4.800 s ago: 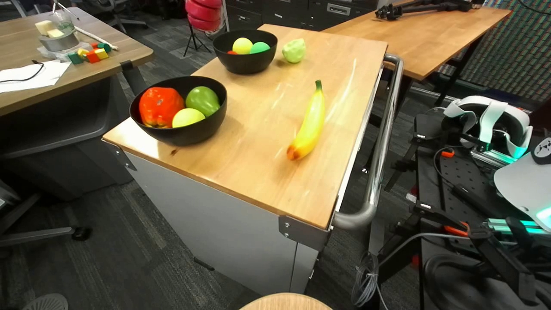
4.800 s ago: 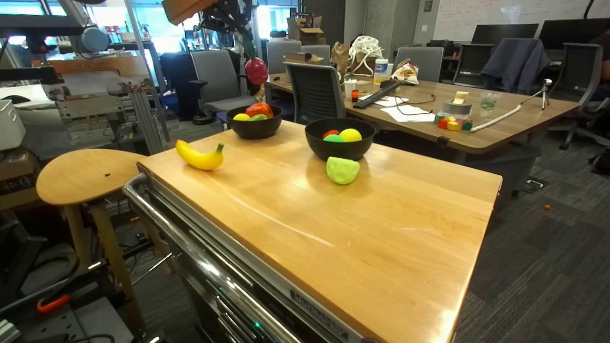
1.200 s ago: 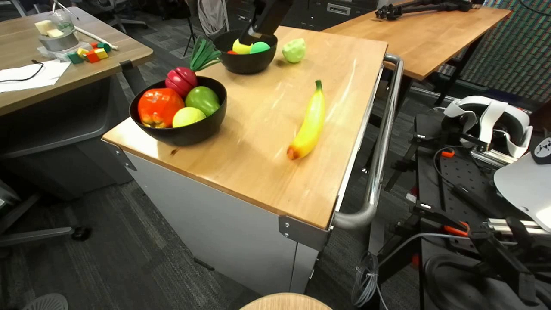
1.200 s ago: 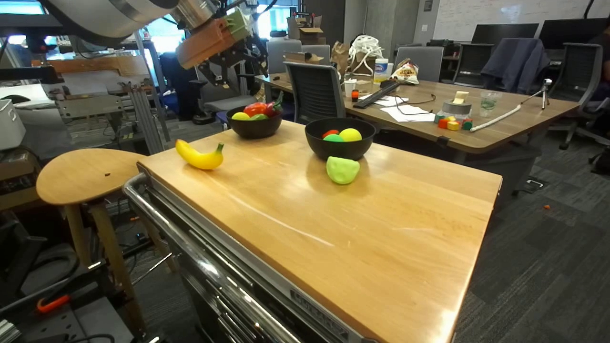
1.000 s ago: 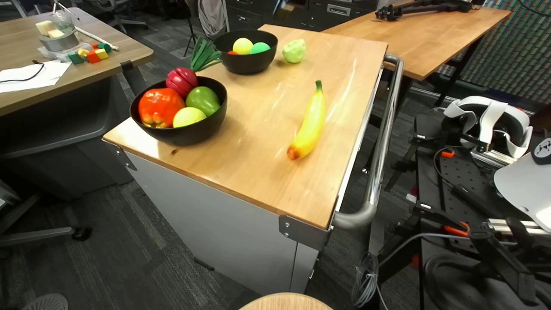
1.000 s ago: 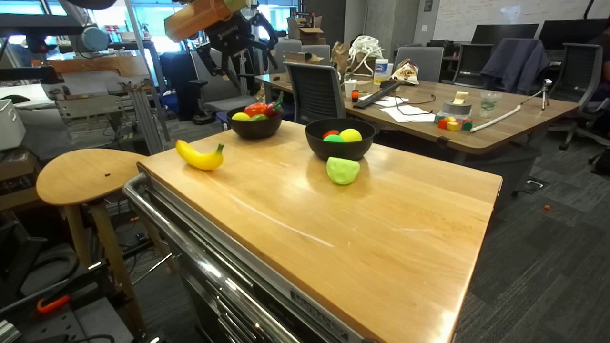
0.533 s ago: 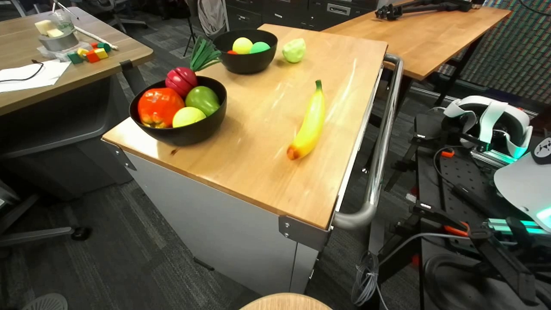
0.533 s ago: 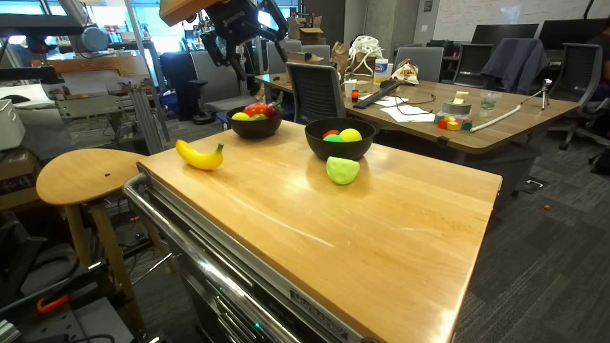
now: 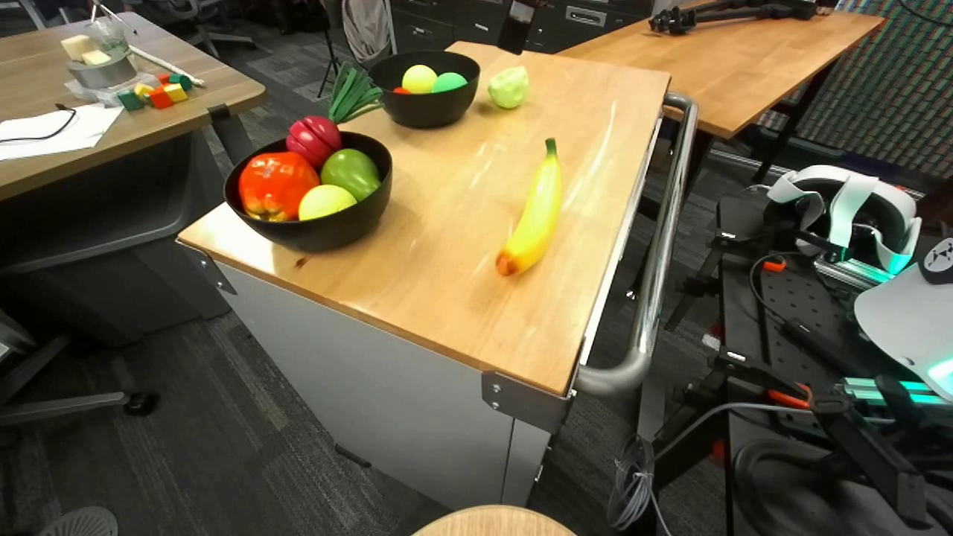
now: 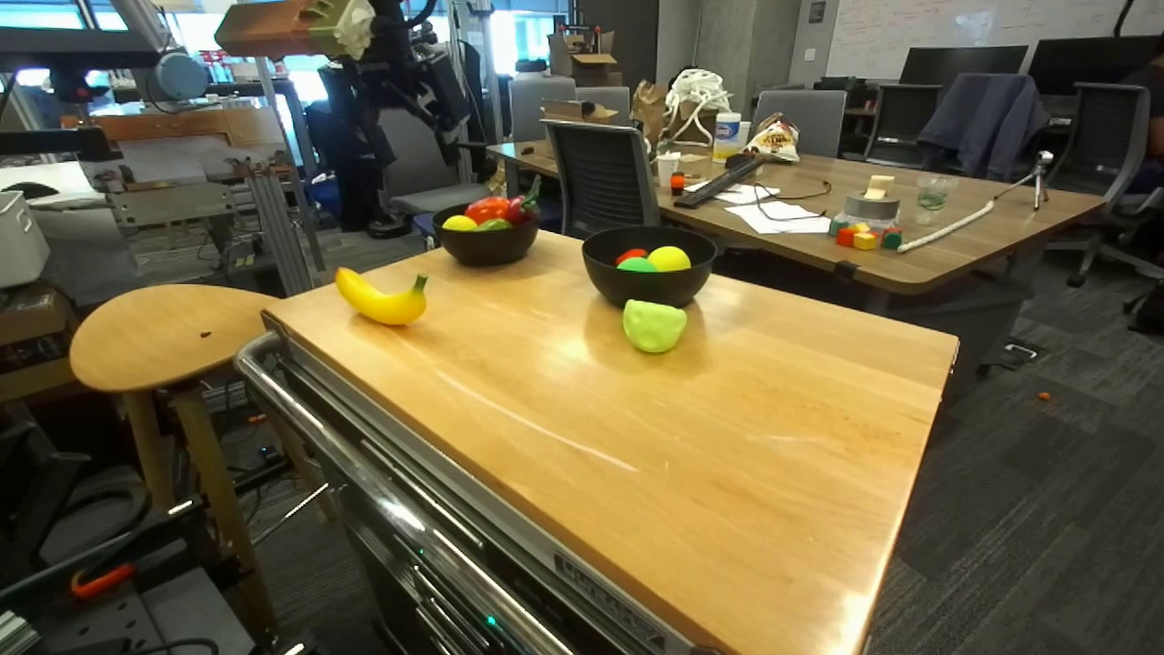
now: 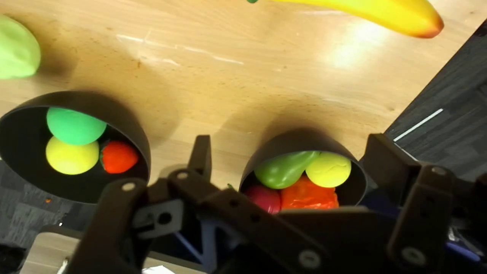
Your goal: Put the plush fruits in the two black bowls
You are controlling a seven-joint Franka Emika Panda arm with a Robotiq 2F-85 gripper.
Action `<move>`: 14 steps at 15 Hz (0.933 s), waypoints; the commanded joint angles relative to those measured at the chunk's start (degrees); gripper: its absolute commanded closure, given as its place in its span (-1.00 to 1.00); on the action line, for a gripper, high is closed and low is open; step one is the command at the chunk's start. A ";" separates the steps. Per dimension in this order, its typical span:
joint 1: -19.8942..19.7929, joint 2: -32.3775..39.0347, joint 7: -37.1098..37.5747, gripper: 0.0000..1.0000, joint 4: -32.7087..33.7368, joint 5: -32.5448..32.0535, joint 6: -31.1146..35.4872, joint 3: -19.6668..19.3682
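Note:
In both exterior views a yellow banana (image 9: pixel 534 212) lies on the wooden cart top, and a pale green plush piece (image 10: pixel 654 326) sits beside a black bowl (image 9: pixel 424 112). That bowl holds a green ball (image 11: pixel 76 125), a yellow ball (image 11: pixel 72 156) and a strawberry (image 11: pixel 118 156). Inside the other black bowl (image 9: pixel 335 234) rest a red pepper (image 9: pixel 277 186), a green pear-shaped fruit (image 9: pixel 351 175), a yellow ball (image 9: pixel 326 202) and a crimson vegetable (image 9: pixel 314 140) with green leaves. My gripper (image 11: pixel 291 146) is open off to the side of this bowl, towards the banana, its fingers wide apart with nothing held.
A metal handle bar (image 9: pixel 663 260) runs along one long side of the cart top (image 9: pixel 447 283). Near one end stands a round wooden stool (image 10: pixel 164 337). Another table (image 10: pixel 982 214) with papers and small blocks lies beyond the bowls.
The crimson vegetable, earlier hanging from my gripper, now lies among the fruits in the bowl, let go. The gripper has since moved and turned, and one finger shows again at an exterior view's top.

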 commanded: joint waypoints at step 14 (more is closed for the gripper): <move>-0.64 3.44 17.91 -1.00 -6.17 10.47 -2.54 1.70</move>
